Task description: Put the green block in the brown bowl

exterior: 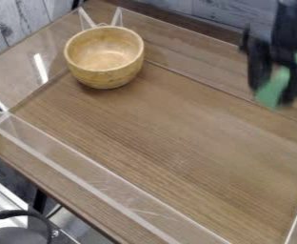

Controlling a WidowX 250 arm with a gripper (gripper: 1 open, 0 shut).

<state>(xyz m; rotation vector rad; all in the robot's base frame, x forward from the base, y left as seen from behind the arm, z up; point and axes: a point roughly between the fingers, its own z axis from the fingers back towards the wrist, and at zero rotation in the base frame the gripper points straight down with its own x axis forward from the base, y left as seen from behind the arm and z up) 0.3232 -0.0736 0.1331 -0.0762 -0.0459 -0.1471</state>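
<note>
Woodgrain brown tabletop (pixel 151 143) fills the near part of the view, with a thin clear rim along its near and left edges. Toward the right edge, a dark, motion-blurred claw (pixel 281 84) hangs above the surface, its fingers closed on a small bright-green rectangular block (pixel 282 86), which is clear of the wood. At the far left corner, well apart from the claw, a round light tan wooden bowl (pixel 106 57) sits upright.
</note>
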